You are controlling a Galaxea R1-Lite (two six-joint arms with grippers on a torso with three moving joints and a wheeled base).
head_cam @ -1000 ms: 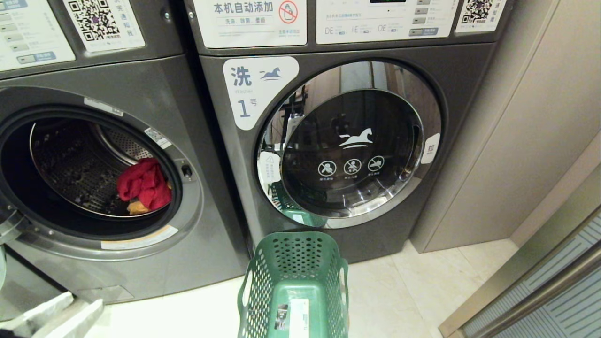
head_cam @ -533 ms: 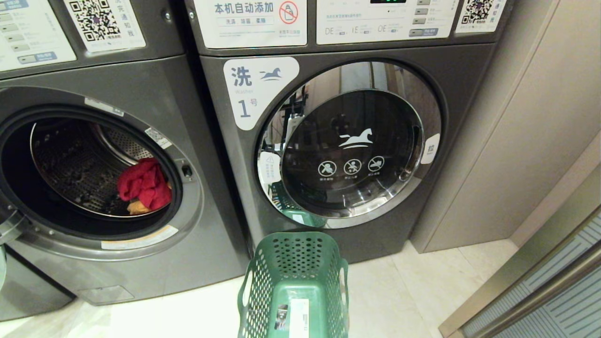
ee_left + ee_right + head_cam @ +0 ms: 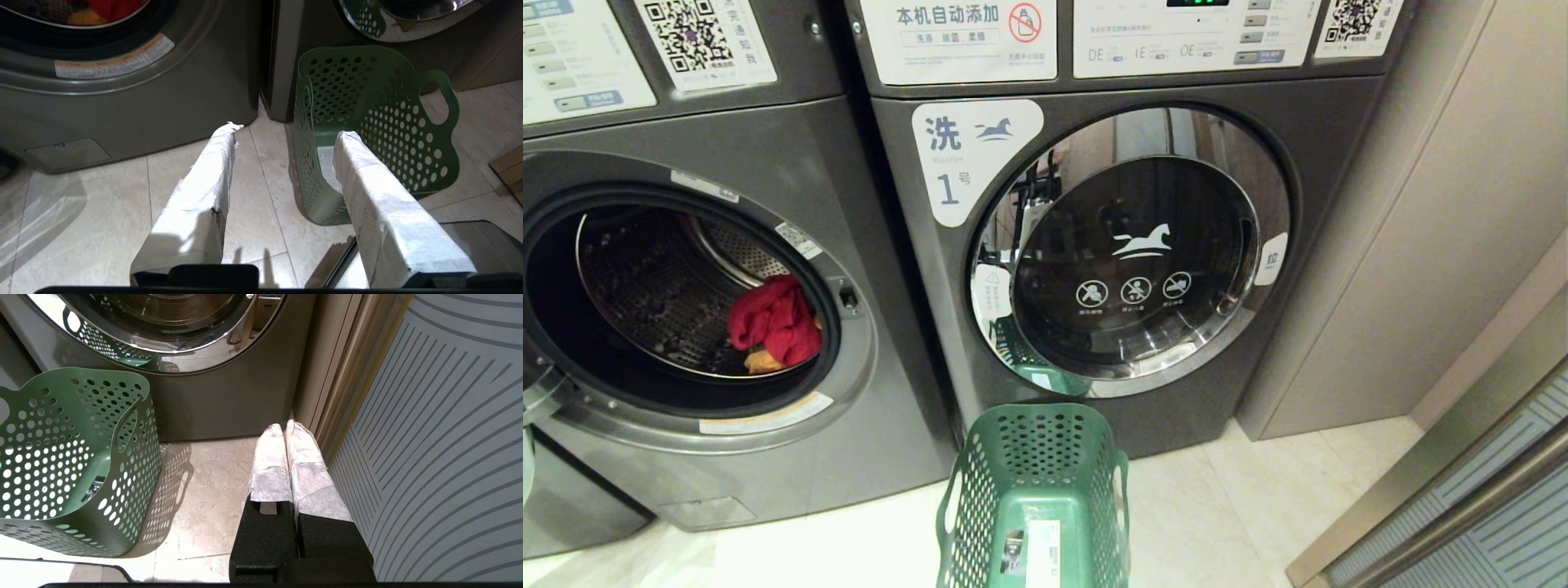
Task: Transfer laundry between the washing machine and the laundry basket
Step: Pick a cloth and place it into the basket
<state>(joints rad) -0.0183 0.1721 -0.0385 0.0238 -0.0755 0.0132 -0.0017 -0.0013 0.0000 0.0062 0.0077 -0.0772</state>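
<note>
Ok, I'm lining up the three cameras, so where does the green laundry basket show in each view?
Head view: the green basket stands at the bottom centre, on the floor before the closed washer door.
Left wrist view: the basket is at upper right, behind one finger of the open left gripper.
Right wrist view: the basket fills the left edge.
Shared landmark: the chrome door ring that mirrors the basket.

Bright red cloth (image 3: pixel 772 320), green hole-dotted laundry basket (image 3: pixel 980 498), dark grey washing machine (image 3: pixel 768 147).
</note>
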